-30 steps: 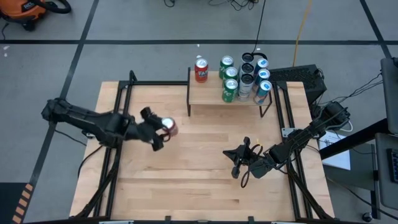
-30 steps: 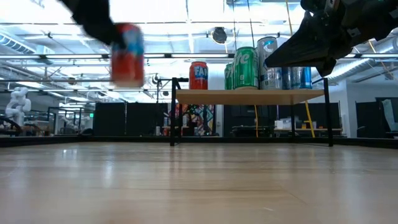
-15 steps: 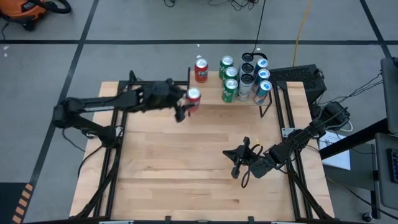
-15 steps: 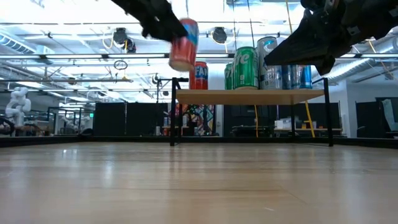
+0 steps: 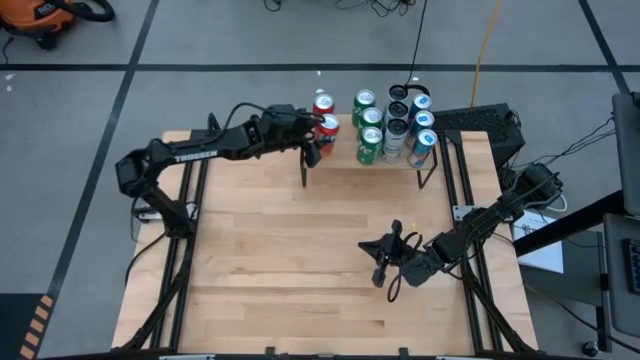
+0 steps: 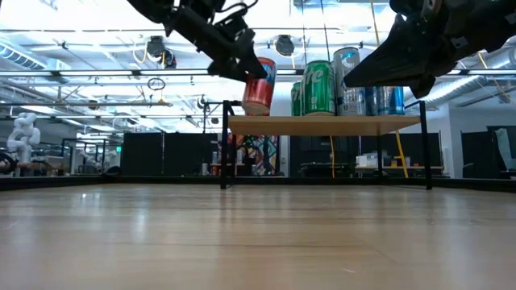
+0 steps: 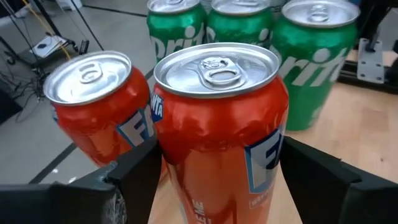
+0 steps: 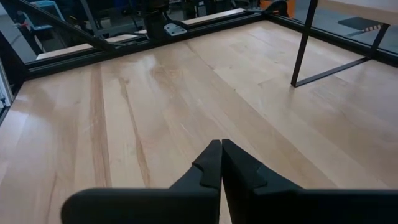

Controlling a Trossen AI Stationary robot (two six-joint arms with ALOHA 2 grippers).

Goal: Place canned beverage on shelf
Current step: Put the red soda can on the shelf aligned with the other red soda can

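Observation:
My left gripper (image 5: 318, 132) is shut on a red can (image 5: 328, 124) at the left end of the shelf (image 5: 340, 160), a light wood plank on thin black legs. A second red can (image 5: 322, 102) stands on the shelf just beyond it, also visible in the left wrist view (image 7: 93, 106). Green cans (image 5: 368, 145) and silver-blue cans (image 5: 420, 140) stand on their bases further right on the shelf. My right gripper (image 5: 378, 264) is shut and empty above the table's right middle. My left gripper pinches the red can's side wall (image 7: 174, 162) between its two fingers (image 7: 134, 177), one on each side, below the can's top. The fingers come roughly level from the table's left. The can is slightly tilted (image 6: 258, 87); I cannot tell whether its base touches the shelf.
The shelf (image 6: 363, 125) stands at the table's far edge, and its right half is packed with cans. Bare plank shows near the front left of the shelf. Black frame rails (image 5: 190, 200) run along both sides of the table. The wide tabletop (image 5: 300, 260) lies in front of the shelf.
My left gripper has carried the red can from the table's left middle toward the far edge and the right. It has brought the can up to the shelf's left end, beside the standing red can. It has stayed shut on the can throughout.

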